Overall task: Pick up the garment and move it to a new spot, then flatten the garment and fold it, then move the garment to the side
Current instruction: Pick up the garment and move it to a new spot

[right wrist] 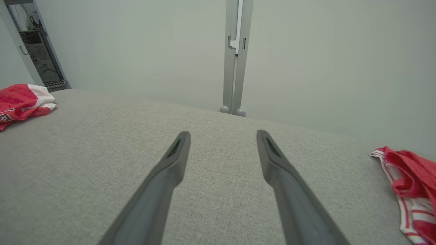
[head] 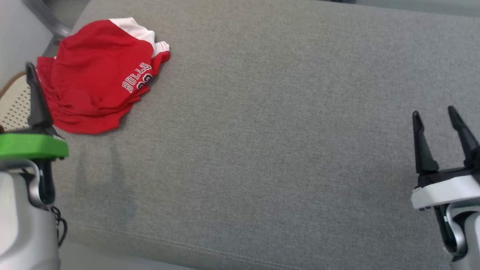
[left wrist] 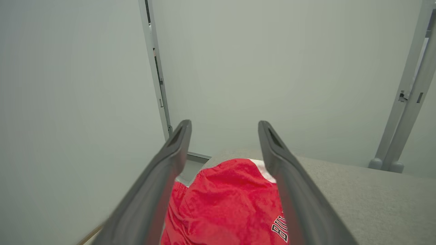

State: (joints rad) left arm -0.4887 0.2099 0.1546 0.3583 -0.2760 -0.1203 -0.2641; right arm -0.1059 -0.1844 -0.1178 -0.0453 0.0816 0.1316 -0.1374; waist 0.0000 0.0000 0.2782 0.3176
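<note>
The surface under me is a wide desk (head: 262,150) covered in grey woven fabric, with one line of stitching running near its close edge. Past its far edge, pale grey-green walls (left wrist: 272,68) close in the room. A paired metal upright (right wrist: 235,58) stands at the foot of the wall, and a dark rack (right wrist: 41,58) shows in the corner. Off the desk's left edge there is something beige and perforated with a brown rim (head: 15,105); I cannot tell what it is. I count two garments, both red. The red Bulls garment (head: 93,78), with white panels and white lettering, lies bunched in the far left corner of the desk. The second red garment (right wrist: 412,190), with white striped trim, lies at the right edge of my right wrist view, well apart from the first. I have two claws, each with two dark fingers, and both stand spread apart with nothing between them. My left claw (left wrist: 223,127), below a green band (head: 30,146) on that wrist, is at the left edge of the Bulls garment, its fingers framing the red cloth in my wrist view; I cannot tell whether they touch it. My right claw (head: 434,112) is over bare grey fabric on the right side, far from the Bulls garment.
</note>
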